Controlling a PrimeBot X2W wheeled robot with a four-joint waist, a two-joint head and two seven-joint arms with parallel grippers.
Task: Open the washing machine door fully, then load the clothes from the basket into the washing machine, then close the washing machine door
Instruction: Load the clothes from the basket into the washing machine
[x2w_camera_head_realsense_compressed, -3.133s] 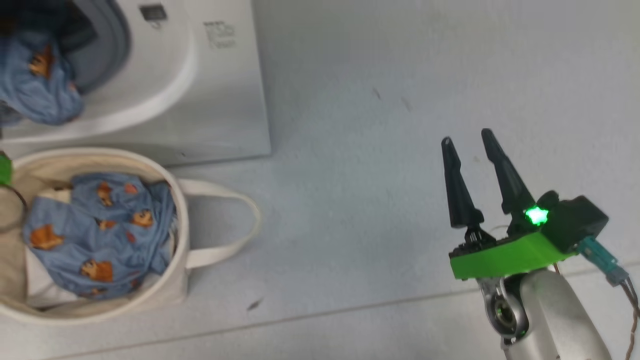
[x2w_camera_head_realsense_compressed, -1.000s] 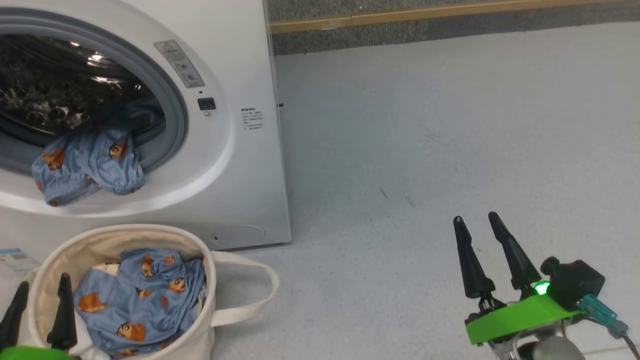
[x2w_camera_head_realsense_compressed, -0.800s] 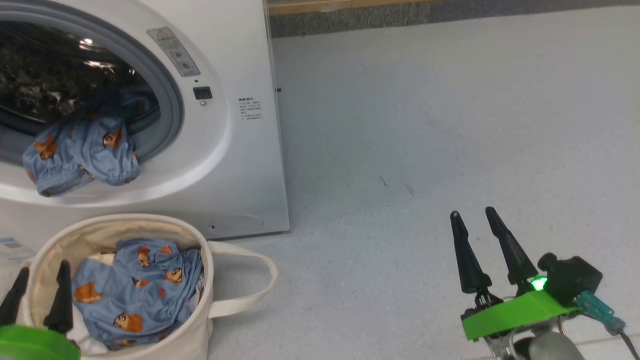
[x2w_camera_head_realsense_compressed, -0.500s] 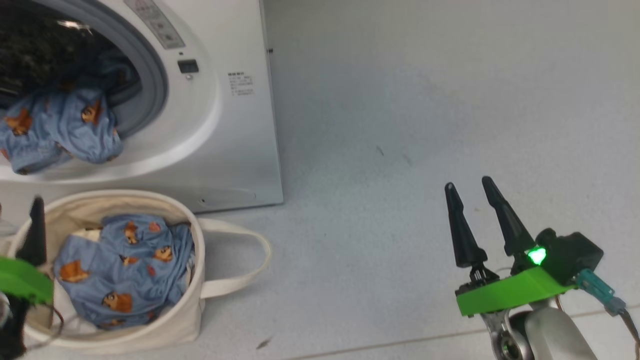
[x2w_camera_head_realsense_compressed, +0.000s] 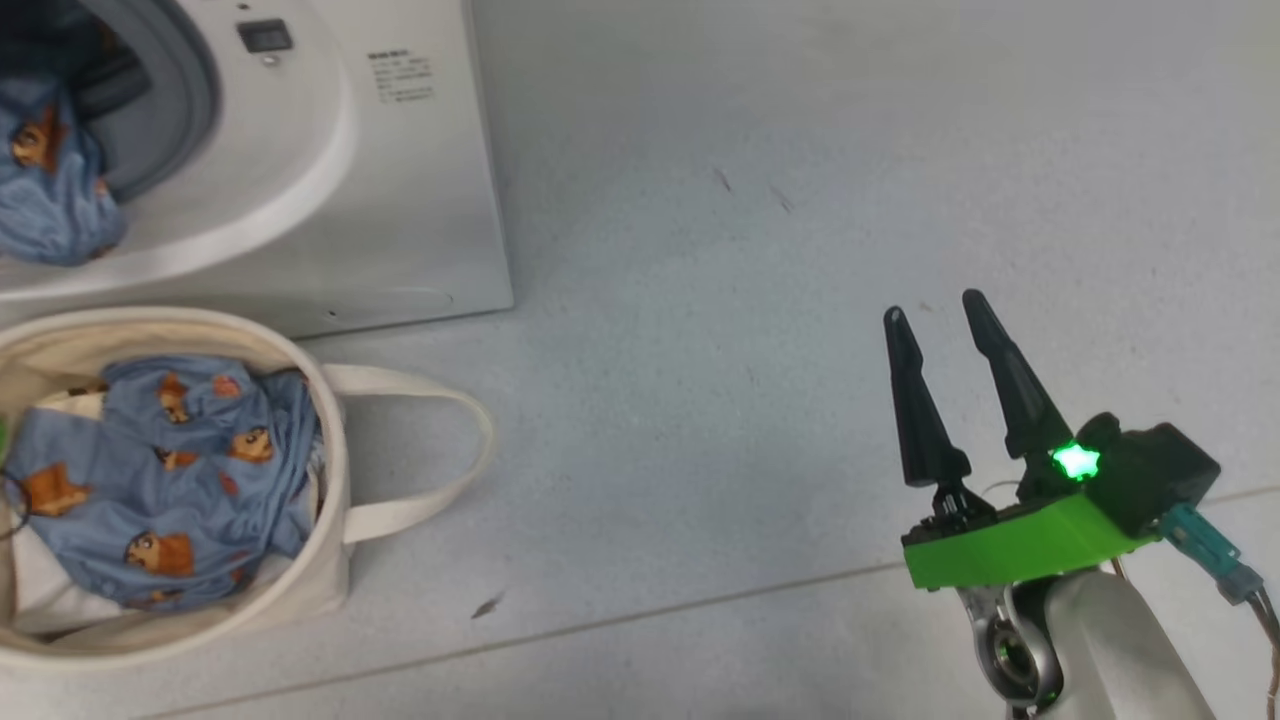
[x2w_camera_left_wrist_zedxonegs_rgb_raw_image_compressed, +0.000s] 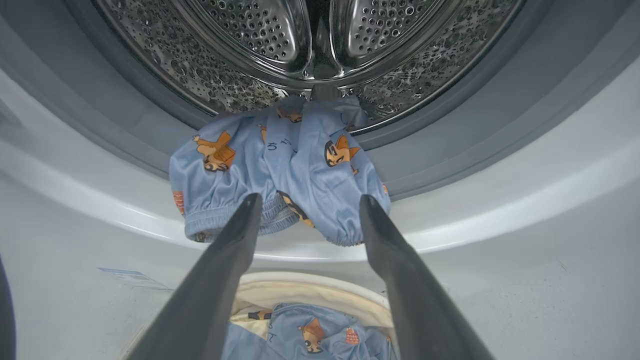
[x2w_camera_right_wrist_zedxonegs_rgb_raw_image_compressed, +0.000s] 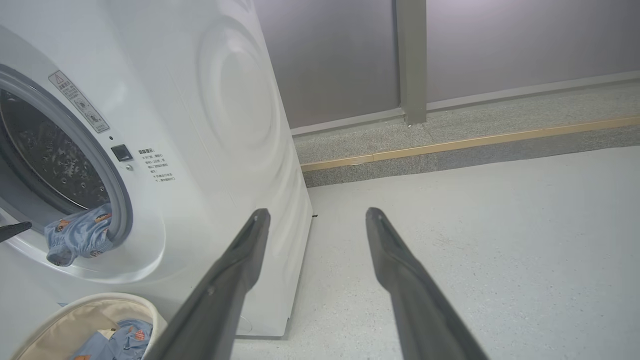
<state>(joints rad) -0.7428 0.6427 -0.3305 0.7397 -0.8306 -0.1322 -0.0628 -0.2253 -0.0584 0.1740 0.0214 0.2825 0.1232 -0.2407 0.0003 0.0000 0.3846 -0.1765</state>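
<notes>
Left fingers (x2w_camera_left_wrist_zedxonegs_rgb_raw_image_compressed: 225, 260) nearer drum (x2w_camera_left_wrist_zedxonegs_rgb_raw_image_compressed: 240, 30) (floor (x2w_camera_head_realsense_compressed: 750, 250) open)

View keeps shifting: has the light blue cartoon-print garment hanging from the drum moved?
No; the garment still hangs over the grey rubber ring, same spot; camera moved.

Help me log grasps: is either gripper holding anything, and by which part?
Nothing is held. The left gripper is open before the clothes hanging from the washing machine; the right gripper is open over the floor.
</notes>
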